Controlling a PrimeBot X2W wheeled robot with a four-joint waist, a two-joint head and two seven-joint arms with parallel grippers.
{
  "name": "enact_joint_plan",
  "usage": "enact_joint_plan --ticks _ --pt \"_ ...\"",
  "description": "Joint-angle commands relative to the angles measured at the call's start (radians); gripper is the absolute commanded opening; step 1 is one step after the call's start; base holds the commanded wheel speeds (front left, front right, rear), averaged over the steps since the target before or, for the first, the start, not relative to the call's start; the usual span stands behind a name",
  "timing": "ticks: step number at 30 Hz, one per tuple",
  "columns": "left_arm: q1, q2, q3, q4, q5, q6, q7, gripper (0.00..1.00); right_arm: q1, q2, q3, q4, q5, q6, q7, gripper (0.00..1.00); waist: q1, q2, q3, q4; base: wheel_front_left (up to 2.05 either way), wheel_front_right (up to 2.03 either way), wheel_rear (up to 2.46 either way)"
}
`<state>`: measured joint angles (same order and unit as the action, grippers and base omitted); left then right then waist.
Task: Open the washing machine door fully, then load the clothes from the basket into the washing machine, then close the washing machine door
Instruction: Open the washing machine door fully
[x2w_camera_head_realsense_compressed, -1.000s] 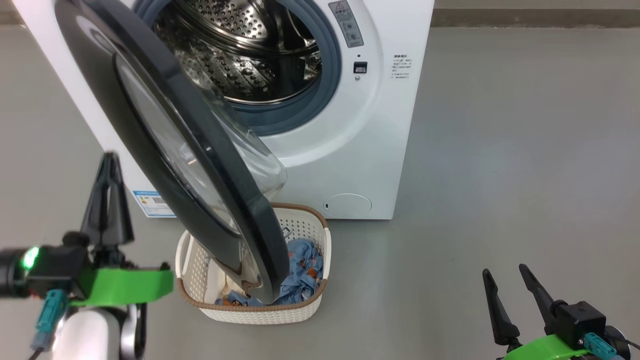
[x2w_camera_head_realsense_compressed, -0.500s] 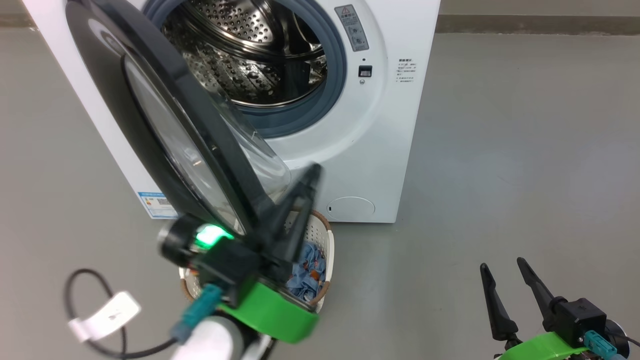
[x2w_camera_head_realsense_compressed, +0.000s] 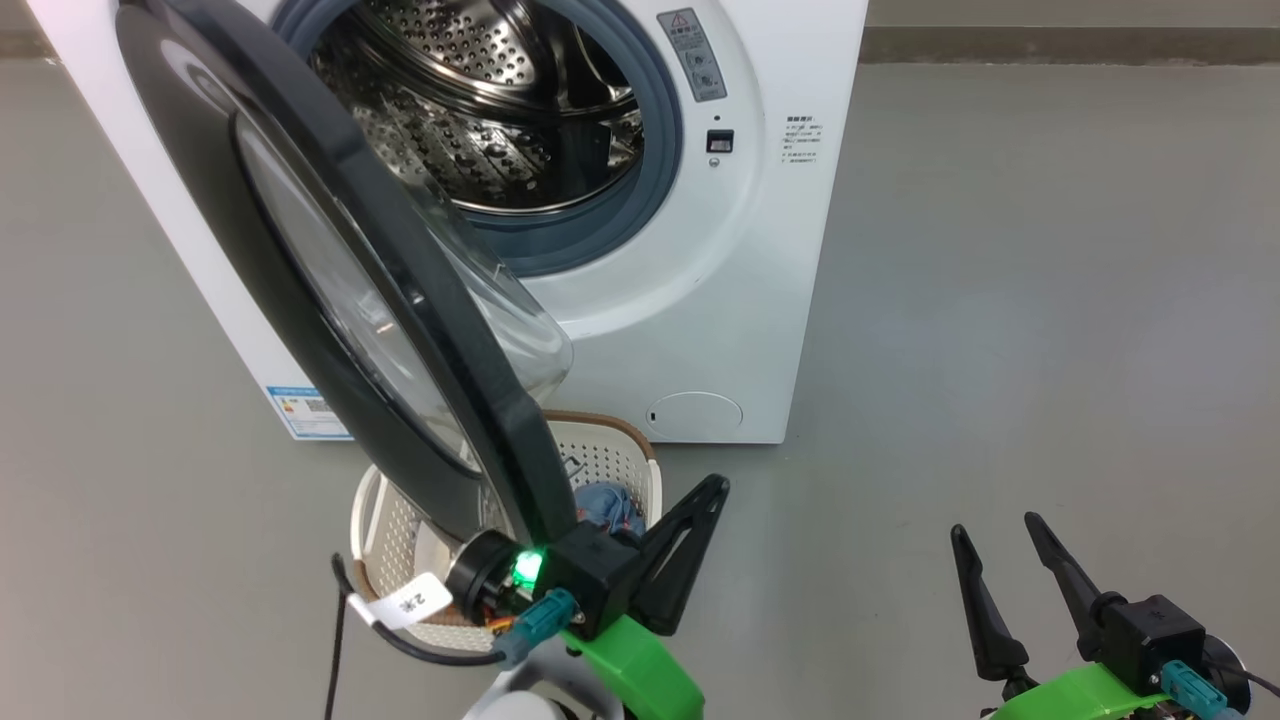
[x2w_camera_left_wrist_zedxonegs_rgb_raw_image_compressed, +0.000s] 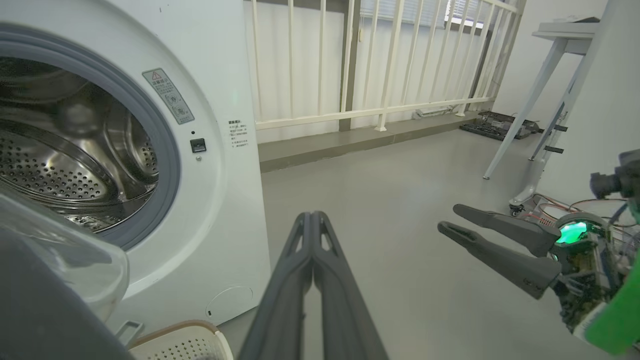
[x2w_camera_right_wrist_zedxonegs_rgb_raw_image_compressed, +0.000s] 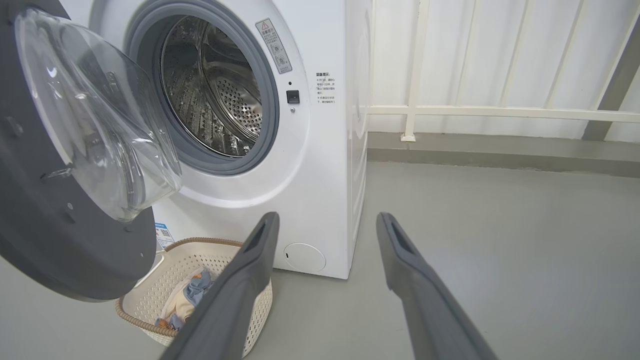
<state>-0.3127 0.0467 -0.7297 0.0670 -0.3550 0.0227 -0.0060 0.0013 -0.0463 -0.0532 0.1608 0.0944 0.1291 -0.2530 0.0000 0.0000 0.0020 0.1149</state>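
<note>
The washing machine stands at the back with its steel drum exposed. The washing machine door hangs partly open, its black rim swung out over the basket. Blue clothes lie in the basket, partly hidden by the door. My left gripper is shut and empty, low by the door's bottom edge, right of the basket, pointing up and right. Along its closed fingers I see the machine's front. My right gripper stands open and empty at the lower right, well clear of the machine. Through the right gripper I see the basket, the clothes and the door's inner side.
Bare grey floor stretches to the right of the machine. A white railing runs behind it, with a table leg and cables farther right. A blue label sits at the machine's lower left corner.
My left arm has swung from left of the door across to the right, ending low beside the basket and the door's bottom edge. The right gripper has barely moved; the head view shifted slightly.
</note>
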Motion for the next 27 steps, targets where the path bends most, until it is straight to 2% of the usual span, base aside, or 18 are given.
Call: enact_joint_plan --ticks 1,10,27 --pt "-0.053 0.004 0.028 0.006 -0.003 0.016 -0.014 0.00 -0.013 -0.004 0.024 -0.028 0.001 0.002 -0.009 1.00 0.0000 0.0000 0.001 0.001 0.00 0.00 0.00" --pt "-0.089 0.007 0.071 0.129 -0.007 0.066 -0.057 0.00 -0.016 -0.004 0.020 -0.030 0.004 0.002 -0.009 1.00 0.0000 0.0000 0.011 0.004 0.00 0.00 0.00" --pt "-0.101 0.034 0.126 0.176 -0.034 0.099 -0.091 0.00 -0.033 -0.004 0.022 -0.029 0.007 0.002 -0.009 1.00 0.0000 0.0000 0.034 0.009 0.00 0.00 0.00"
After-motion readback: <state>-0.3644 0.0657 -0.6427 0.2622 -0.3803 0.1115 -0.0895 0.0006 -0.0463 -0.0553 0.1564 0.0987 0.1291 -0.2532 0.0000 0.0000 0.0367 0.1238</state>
